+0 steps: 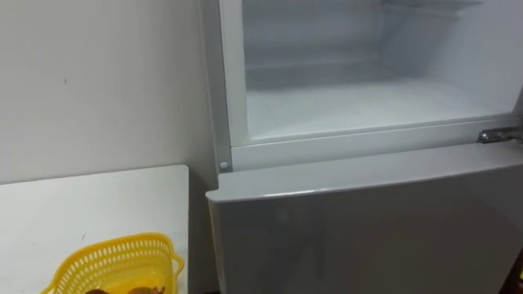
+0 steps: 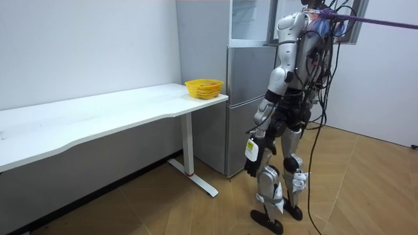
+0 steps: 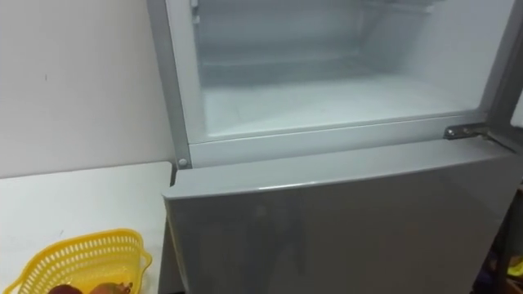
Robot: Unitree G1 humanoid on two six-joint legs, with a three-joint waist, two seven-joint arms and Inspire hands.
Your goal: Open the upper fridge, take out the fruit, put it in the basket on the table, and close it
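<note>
A white surface (image 1: pixel 98 204) is seen left of the fridge, against a pale wall (image 1: pixel 98 82). A yellow slotted basket (image 1: pixel 114 257) is set at the surface's near corner, just beside the fridge. Small brownish items (image 1: pixel 143 290) lie in the basket, too cut off to be identified. The upper fridge compartment (image 1: pixel 359 106) is open and turned towards the robot standing before it. Its white interior is wider than tall, with a metal hinge (image 1: pixel 498 135) at its right. The grey lower door (image 1: pixel 368 229) is closed. The left hand (image 2: pixel 251 162) hangs by the thigh, and it is open.
</note>
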